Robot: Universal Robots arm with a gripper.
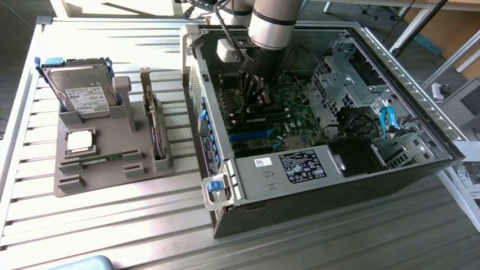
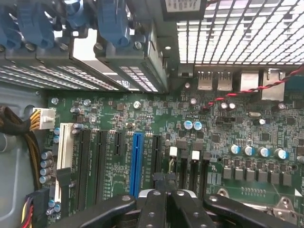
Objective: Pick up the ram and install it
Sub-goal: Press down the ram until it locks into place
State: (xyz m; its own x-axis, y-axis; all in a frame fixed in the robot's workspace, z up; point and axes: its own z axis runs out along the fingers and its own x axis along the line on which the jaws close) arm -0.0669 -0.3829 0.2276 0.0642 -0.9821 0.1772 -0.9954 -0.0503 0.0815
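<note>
From the exterior view I see my arm (image 1: pixel 270 25) reaching down into the open case (image 1: pixel 390 169), the gripper (image 1: pixel 255 98) low over the motherboard (image 1: pixel 296 121) near the middle of the case. It isn't carrying the ram. On the table (image 1: pixel 112 225) toward the exterior view's left sits a grey holder (image 1: pixel 112 163), well apart from the case. It carries a hard drive (image 1: pixel 82 90) standing up at the back, a silver processor (image 1: pixel 80 142) lying flat, an expansion card (image 1: pixel 150 118) on edge along its case-side edge, and a green ram stick (image 1: pixel 105 159) lying in a slot near the front.

In the wrist view my fingers (image 2: pixel 161 204) are pressed together, just above the board. Whether anything is between the tips I can't tell. They hang close to the blue slot (image 2: pixel 137 161) and the black slots (image 2: pixel 95 166) beside it. Blue latches (image 2: pixel 111 21) line the case's card bay.
</note>
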